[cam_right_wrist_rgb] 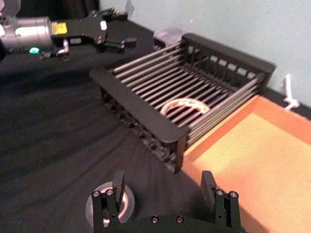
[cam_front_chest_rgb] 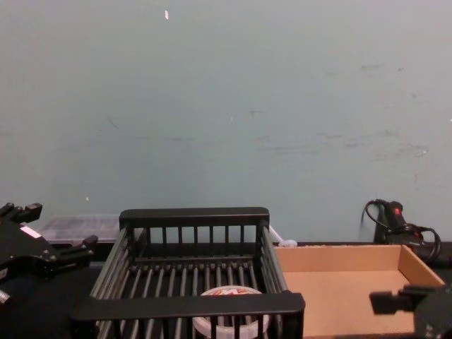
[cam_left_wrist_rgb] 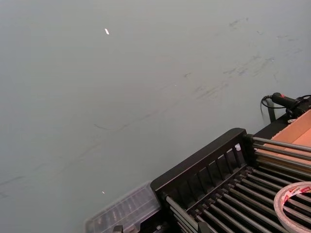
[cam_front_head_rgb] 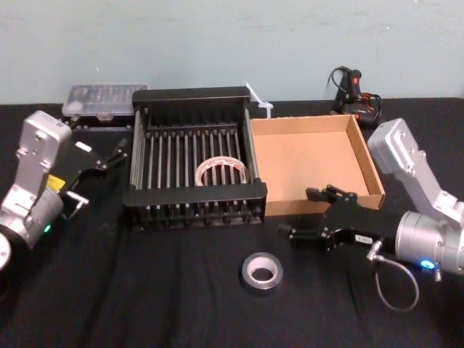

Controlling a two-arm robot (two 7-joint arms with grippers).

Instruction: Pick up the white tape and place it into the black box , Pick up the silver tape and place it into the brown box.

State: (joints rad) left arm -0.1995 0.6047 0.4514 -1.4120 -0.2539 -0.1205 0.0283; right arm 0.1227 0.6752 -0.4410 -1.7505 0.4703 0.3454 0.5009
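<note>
The white tape [cam_front_head_rgb: 222,171] lay flat on the slatted bottom of the black box [cam_front_head_rgb: 194,196], toward that box's near right part; in the chest view it showed behind the near rim, its reddish marks on top. The brown box [cam_front_head_rgb: 315,157] stood just beside the black box on the robot's right, their walls touching or nearly so, and its floor was bare cardboard.

The silver tape [cam_front_head_rgb: 259,271] lay flat on the black bench [cam_front_head_rgb: 145,290], in front of the gap between the two boxes and apart from both.

The right gripper [cam_front_head_rgb: 313,215] hung near the near left corner of the brown box, its fingers [cam_right_wrist_rgb: 118,182] spread apart and grasping nothing. The silver tape lay below and to the left of it, nearer the robot. In the right wrist view the roll sat by one finger, partly hidden behind it, not between the two fingers; whether it touched could not be told.

The left gripper [cam_front_head_rgb: 116,152] hovered beside the black box's left wall, well apart from both rolls, its fingers released and empty. Behind it, by the wall, lay a clear plastic case [cam_front_head_rgb: 101,98].
</note>
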